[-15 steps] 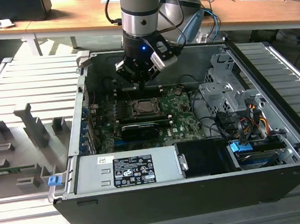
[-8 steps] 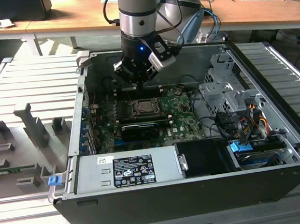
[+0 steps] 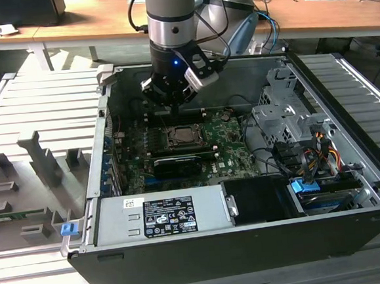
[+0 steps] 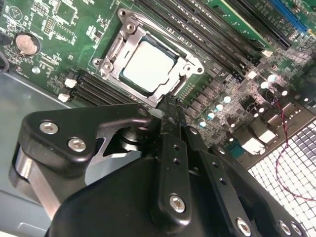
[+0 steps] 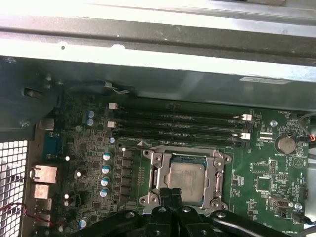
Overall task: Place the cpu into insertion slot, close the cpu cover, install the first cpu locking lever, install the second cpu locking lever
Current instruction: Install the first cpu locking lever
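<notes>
The cpu (image 3: 179,135) (image 4: 148,64) (image 5: 186,178) lies flat in its socket on the green motherboard (image 3: 230,153), pale metal top facing up. The cpu cover (image 4: 120,50) (image 5: 157,166), a silvery frame, lies down around it with the chip showing through its window. My gripper (image 3: 174,109) (image 4: 169,101) (image 5: 170,194) hangs just above the socket's edge, on the side towards the case's back wall in the exterior view. Its two black fingers are pressed together with nothing visible between them. The locking levers can be seen along the frame's sides.
A long black card (image 3: 177,164) lies in front of the socket. The power supply (image 3: 160,217) fills the case front; a drive cage (image 3: 283,118) and cables (image 3: 309,152) stand at the exterior view's right. Memory slots (image 5: 177,123) and a coin battery (image 5: 285,144) flank the socket.
</notes>
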Tool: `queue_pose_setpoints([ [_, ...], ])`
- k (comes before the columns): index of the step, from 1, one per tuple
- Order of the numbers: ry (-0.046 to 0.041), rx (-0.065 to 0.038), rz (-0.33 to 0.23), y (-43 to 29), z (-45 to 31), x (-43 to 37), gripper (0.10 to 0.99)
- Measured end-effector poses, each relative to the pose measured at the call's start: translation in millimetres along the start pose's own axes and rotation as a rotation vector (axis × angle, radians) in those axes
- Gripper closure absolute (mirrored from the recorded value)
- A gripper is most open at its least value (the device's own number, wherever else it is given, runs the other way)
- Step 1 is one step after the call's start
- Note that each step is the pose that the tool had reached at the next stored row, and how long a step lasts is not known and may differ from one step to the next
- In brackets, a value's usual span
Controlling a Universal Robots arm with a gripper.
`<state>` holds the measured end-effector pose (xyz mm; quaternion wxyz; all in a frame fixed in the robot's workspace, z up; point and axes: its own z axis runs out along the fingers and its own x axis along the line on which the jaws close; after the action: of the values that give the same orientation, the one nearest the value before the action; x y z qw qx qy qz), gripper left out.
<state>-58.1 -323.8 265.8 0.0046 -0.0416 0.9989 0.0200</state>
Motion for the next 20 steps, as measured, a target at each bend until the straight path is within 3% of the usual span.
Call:
queue_pose_setpoints([
  [15, -0.0003, -0.002, 0.000, 0.1, 3.7, 3.5, 0.980],
  [20, -0.0003, -0.002, 0.000, 0.5, 4.3, 8.0, 0.980],
])
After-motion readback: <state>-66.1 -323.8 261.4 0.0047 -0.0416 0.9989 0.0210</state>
